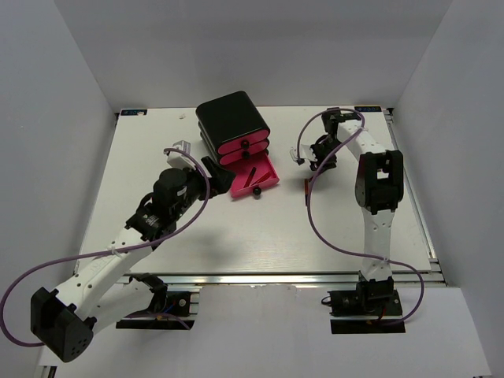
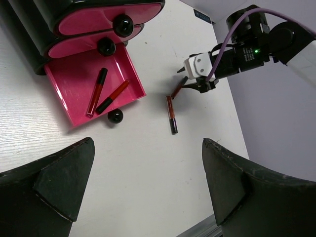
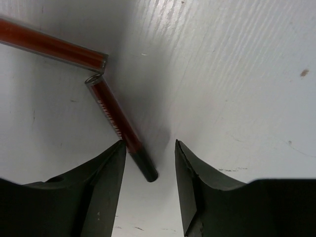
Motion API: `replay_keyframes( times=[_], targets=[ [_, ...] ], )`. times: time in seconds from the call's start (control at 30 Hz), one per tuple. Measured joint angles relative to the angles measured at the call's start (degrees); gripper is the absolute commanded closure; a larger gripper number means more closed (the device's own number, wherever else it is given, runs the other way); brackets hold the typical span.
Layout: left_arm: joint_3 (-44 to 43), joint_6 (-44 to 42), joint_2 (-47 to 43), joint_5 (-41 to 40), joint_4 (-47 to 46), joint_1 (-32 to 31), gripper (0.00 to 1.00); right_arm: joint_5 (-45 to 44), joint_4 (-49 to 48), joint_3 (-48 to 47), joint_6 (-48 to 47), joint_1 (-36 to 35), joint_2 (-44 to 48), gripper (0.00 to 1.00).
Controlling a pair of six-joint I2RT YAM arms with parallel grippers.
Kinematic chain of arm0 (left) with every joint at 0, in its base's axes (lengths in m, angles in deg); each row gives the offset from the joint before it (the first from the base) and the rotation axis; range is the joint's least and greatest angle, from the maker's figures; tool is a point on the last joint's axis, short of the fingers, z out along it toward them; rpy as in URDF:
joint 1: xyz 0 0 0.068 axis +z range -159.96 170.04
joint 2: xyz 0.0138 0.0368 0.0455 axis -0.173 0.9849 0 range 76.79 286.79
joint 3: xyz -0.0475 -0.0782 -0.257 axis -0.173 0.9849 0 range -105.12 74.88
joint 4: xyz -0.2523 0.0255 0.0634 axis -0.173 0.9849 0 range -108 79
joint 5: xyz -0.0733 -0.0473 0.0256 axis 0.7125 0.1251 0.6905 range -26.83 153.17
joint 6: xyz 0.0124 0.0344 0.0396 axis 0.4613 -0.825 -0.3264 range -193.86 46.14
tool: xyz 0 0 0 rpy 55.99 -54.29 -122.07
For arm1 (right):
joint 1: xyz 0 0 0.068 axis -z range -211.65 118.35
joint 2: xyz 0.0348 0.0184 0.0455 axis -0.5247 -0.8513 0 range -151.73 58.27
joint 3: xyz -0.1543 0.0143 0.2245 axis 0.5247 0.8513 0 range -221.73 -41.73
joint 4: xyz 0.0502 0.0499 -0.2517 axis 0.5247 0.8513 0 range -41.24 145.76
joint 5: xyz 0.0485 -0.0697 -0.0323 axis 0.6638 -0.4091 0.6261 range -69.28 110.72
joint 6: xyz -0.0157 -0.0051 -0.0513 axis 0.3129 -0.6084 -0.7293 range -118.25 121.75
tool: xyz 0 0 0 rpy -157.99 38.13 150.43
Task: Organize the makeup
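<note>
Two thin dark-red lip sticks [image 2: 96, 92] [image 2: 113, 97] lie in the open pink bottom drawer [image 2: 69, 84] of the black box [image 1: 231, 118]. Another lip stick [image 2: 171, 113] lies on the table right of the drawer; it also shows in the top view [image 1: 307, 191]. A further lip stick [image 3: 116, 121] lies on the table with its dark cap end between my right gripper's [image 3: 149, 163] open jaws, close to the left finger. My right gripper also shows in the left wrist view [image 2: 190, 85]. My left gripper [image 2: 148, 143] is open and empty, above bare table near the drawer. No other makeup is in view.
The box's two upper pink drawers [image 2: 106, 19] are shut, each with a black knob. The open drawer's knob [image 2: 115, 116] sticks out toward the table's middle. Grey walls close in the table on the left, back and right. A metal rail [image 1: 276, 278] runs along the near edge.
</note>
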Motion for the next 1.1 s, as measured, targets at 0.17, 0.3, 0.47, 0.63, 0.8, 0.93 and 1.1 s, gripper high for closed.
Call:
replay_keyframes(
  times=[0.17, 0.3, 0.47, 0.63, 0.8, 0.93, 1.1],
  targets=[
    [0.0, 0.2, 0.2, 0.6, -1.0, 0.0, 0.02, -0.9, 1.2, 0.0, -0.2, 0.0, -2.1, 0.54],
    [0.0, 0.3, 1.0, 1.2, -1.3, 0.0, 0.02, -1.4, 1.5, -0.3, -0.2, 0.0, -2.2, 0.61],
    [0.0, 0.5, 2.1, 1.7, -1.9, 0.0, 0.02, -2.0, 2.8, -1.0, 0.1, 0.0, -2.6, 0.93],
    [0.0, 0.7, 2.8, 2.2, -2.1, 0.0, 0.02, -1.6, 2.3, -1.5, 4.6, 0.2, -2.8, 1.0],
    [0.0, 0.9, 3.0, 2.6, -2.5, 0.0, 0.02, 0.4, -2.1, -1.3, 14.9, 0.7, -2.7, 1.0],
    [0.0, 0.5, 3.0, 2.4, -2.4, 0.0, 0.02, 2.6, -8.5, 5.6, 21.1, -0.2, 2.4, 1.0],
    [-0.7, -1.8, 2.4, 0.4, -1.4, 0.0, 0.02, 5.9, -13.4, 14.7, 24.5, -7.8, 14.6, 1.0]
  ],
)
